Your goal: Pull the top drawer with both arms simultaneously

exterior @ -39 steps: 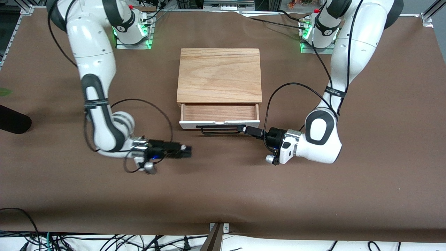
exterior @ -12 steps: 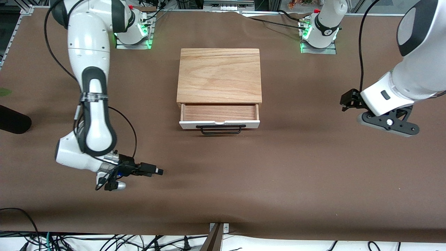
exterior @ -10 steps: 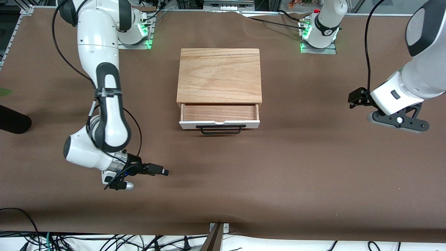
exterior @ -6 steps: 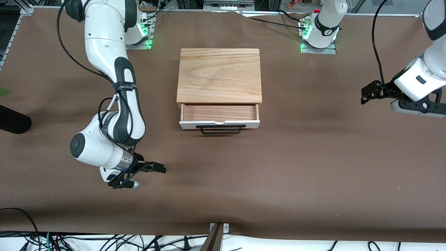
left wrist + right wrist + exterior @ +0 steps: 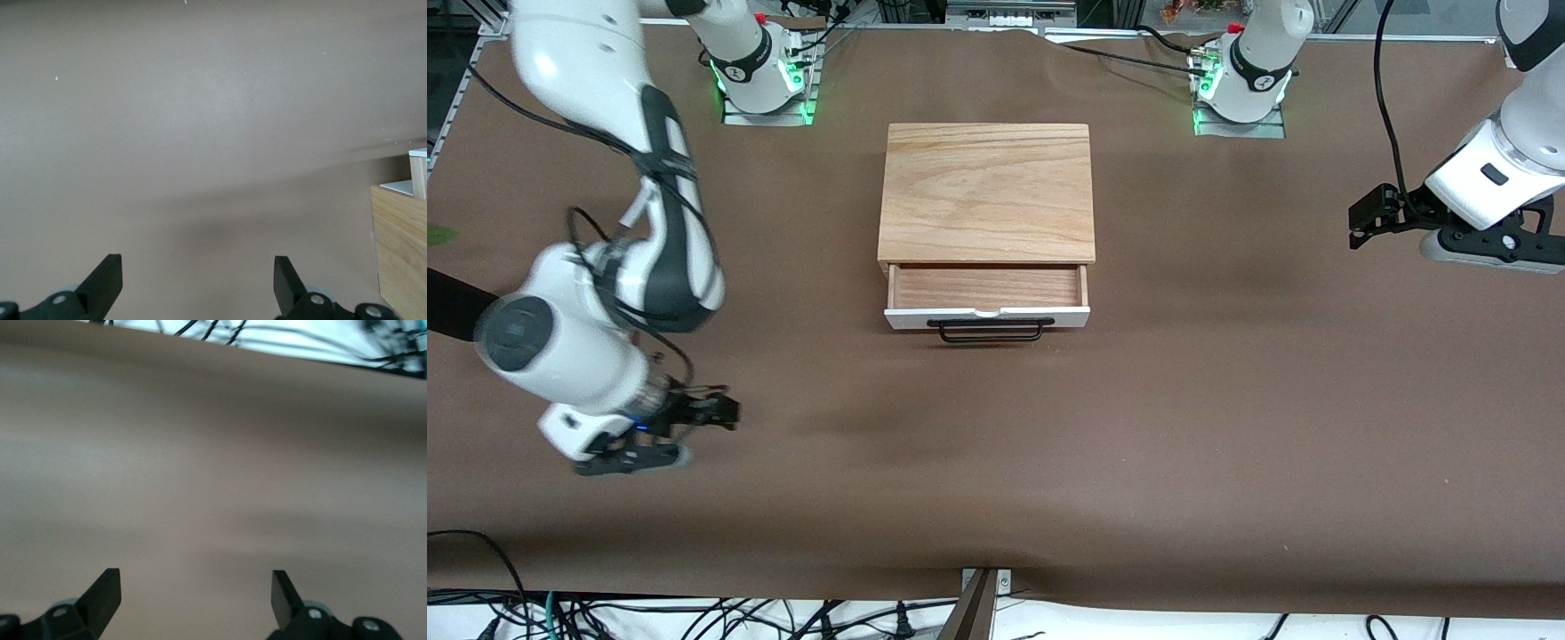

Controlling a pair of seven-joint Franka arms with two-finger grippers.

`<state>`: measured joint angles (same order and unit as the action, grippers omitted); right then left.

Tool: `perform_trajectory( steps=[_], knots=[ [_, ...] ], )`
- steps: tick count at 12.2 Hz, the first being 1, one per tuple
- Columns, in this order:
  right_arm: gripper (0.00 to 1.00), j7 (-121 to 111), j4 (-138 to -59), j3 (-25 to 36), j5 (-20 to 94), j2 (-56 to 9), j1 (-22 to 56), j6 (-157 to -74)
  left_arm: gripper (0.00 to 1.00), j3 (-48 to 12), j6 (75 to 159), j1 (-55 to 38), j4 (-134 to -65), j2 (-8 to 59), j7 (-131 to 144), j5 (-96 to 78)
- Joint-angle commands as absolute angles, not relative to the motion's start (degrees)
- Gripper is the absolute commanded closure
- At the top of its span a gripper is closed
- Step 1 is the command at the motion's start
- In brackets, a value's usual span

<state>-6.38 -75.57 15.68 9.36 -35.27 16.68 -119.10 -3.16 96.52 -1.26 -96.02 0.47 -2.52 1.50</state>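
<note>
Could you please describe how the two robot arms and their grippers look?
Both arms are white and jointed, with black elbow sections and loose black cables. The right gripper and left gripper are small, black and two-fingered; the fingers are flat and angular. Green lights glow at both bases.

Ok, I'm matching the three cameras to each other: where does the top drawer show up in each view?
Front view: top drawer pulled open at the picture's centre, under the cabinet's wood top.
Left wrist view: only a corner of the drawer at the picture's edge.
Right wrist view: not in it.
Shared landmark: the brown table cover.
</note>
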Motion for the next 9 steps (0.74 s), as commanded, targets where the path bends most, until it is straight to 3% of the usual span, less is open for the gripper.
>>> perform_trajectory(
  steps=[1,4,9],
  knots=[
    [0.0,-6.7,-88.4,9.9,7.1,-20.9,8.1,-119.4,0.0,-3.3,95.0,-1.3,-95.5,0.1,-2.2,2.6],
    [0.0,-6.7,-89.9,9.9,6.7,-12.1,4.4,-113.6,0.0,-3.8,94.4,-1.4,-95.3,0.1,-1.8,2.6],
    [0.0,-5.6,-91.5,9.1,2.2,-5.7,3.1,-103.0,0.0,-3.8,93.1,-1.4,-94.3,0.2,-1.8,2.6]
  ],
)
